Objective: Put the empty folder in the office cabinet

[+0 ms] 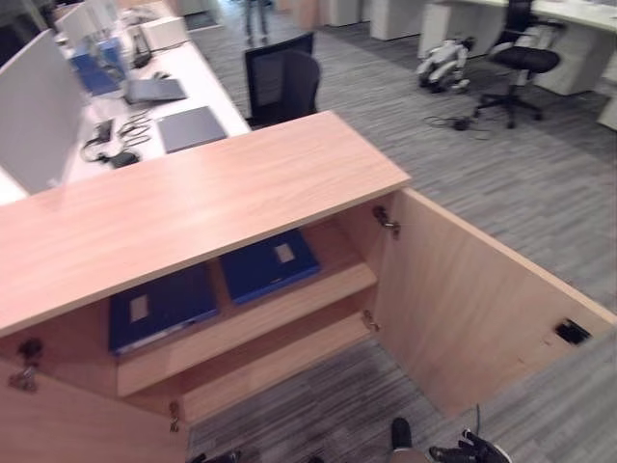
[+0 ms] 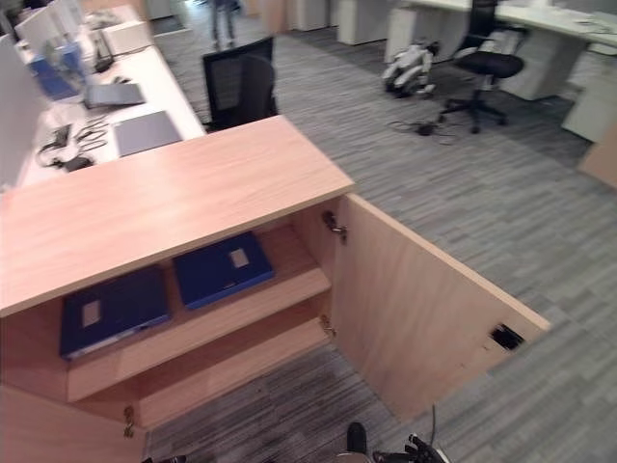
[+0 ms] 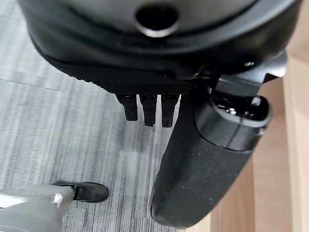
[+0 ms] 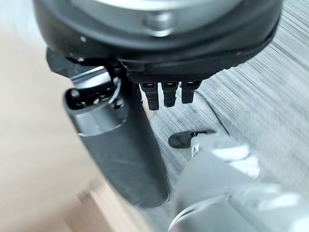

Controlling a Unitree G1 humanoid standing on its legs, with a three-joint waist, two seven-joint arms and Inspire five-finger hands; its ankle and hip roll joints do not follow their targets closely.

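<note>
- I see two blue folders lying flat on the upper shelf of the open cabinet, centre of frame
- Left hand and right hand both hang relaxed, holding nothing

Grey striped carpet covers the floor. A long white desk has a black chair beside it; another black swivel chair stands farther off.
</note>
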